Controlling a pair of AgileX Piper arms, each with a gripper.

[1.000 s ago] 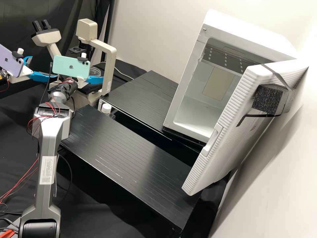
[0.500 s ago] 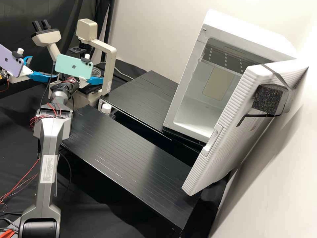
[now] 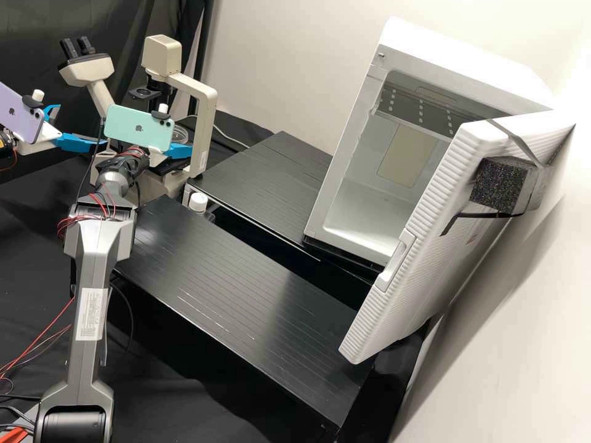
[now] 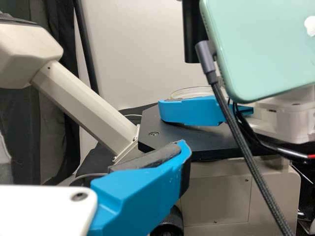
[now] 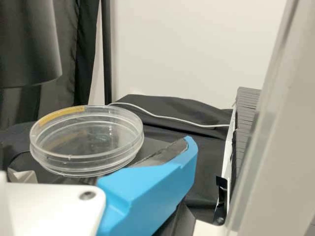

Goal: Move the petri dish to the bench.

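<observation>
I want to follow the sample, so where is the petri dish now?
In the high view, the petri dish is at the upper left, between the green phone and the microscope's pale upright.

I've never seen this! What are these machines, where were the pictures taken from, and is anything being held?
These are two robot arms at a black bench. One picture looks down from a fixed camera; the other two come from cameras on the arms' wrists. The left end effector is open and holds nothing. The right end effector is by a microscope, close to a clear, round petri dish; I can't tell whether it grips it. A white cabinet stands with its door open.
</observation>
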